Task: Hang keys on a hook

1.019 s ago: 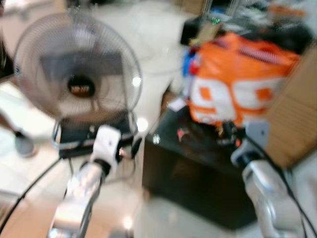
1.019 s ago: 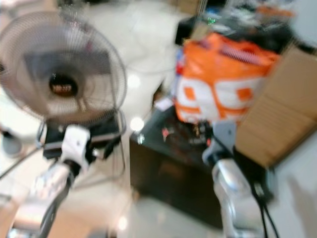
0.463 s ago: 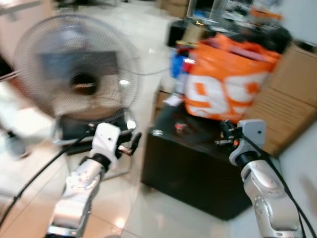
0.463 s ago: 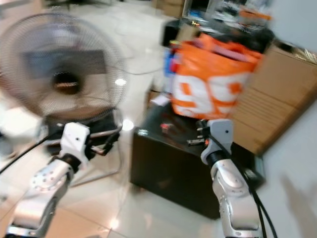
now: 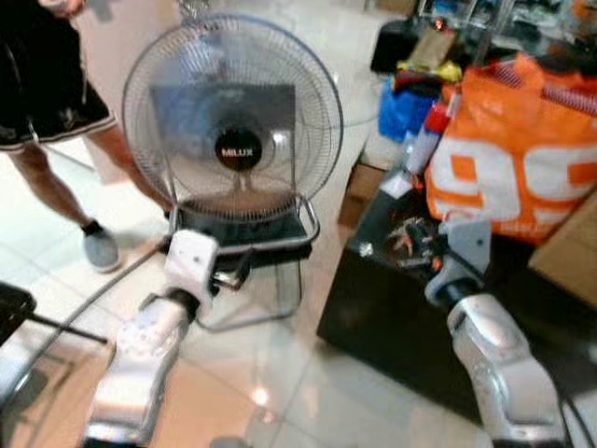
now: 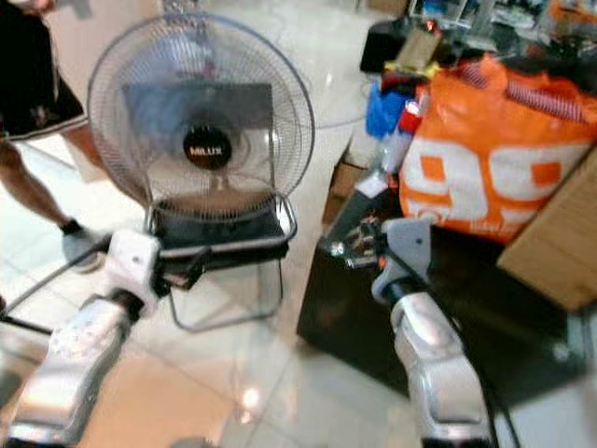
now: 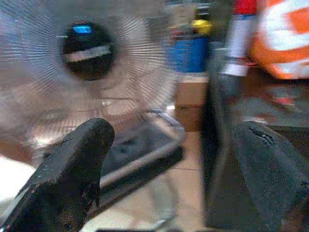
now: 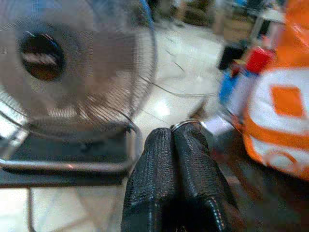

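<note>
right gripper [image 8: 177, 137] up in front of the robot, jaws pressed tight together with a metal key ring [image 8: 186, 123] pinched at the tips. in the head views the keys [image 6: 359, 245] bunch up just ahead of that gripper, over the near edge of the black counter [image 5: 392, 308]. so the keys are in hand and off the surface; this looks like the carry step, walking them toward wherever they hang.

left gripper [image 7: 166, 159] is out low on the other side, jaws spread wide with nothing between them, pointing at the big floor fan [image 5: 233, 117] on its little black stand [image 5: 244, 238]. an orange bag [image 5: 518, 154] sits on the counter behind the keys, cardboard to the right of it, and a person's legs [image 5: 56, 177] stand off to the far left.

no hook to be made out anywhere yet. my read: the next move calls for finding that hook first, then bringing the ring up level so its loop can slide over the tip before the jaws let go. a thin ring held at the fingertips could twist, so steady does it.
</note>
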Robot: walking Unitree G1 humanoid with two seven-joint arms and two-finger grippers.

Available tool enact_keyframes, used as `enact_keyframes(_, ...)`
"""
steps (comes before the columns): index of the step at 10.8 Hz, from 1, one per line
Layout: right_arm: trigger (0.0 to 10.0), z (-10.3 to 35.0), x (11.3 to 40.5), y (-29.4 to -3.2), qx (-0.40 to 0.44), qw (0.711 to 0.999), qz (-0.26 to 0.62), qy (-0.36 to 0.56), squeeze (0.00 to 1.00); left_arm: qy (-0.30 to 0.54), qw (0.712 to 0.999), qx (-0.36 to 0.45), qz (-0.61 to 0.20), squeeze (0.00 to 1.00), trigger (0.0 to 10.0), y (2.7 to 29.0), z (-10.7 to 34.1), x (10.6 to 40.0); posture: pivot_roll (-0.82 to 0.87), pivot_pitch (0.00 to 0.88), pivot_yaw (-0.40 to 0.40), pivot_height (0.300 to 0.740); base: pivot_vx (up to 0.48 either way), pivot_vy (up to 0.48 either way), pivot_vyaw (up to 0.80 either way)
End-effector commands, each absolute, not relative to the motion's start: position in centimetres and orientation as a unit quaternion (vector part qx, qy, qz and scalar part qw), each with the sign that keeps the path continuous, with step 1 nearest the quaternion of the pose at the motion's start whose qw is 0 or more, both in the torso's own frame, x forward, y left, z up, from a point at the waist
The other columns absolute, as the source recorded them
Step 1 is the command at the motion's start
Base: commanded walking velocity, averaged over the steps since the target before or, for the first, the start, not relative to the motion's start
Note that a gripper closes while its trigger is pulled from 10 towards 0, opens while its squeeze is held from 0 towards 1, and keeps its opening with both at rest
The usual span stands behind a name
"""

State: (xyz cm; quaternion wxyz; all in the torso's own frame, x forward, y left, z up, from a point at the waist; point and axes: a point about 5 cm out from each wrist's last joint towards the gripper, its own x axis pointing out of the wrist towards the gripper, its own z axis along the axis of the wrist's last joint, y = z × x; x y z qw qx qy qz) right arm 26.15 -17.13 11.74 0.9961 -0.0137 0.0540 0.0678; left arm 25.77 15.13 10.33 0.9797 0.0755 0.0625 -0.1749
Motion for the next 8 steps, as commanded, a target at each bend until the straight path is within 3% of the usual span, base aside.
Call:
enact_keyframes(1,10.0,11.96,26.17,-17.59,-0.016,0.997,0.056,0.052,0.0,0.056,0.979,0.085,-0.175,0.1,10.0,15.21,10.67,25.93,0.05,0.0,-0.1,0.74,0.0,0.0,-0.8)
enact_keyframes(8,10.0,11.55,25.43,-18.27,-0.019,0.998,0.018,0.061,0.0,0.054,0.979,0.089,-0.176,0.1,10.0,15.15,10.63,26.13,0.04,0.0,-0.087,0.74,0.0,0.0,-0.8)
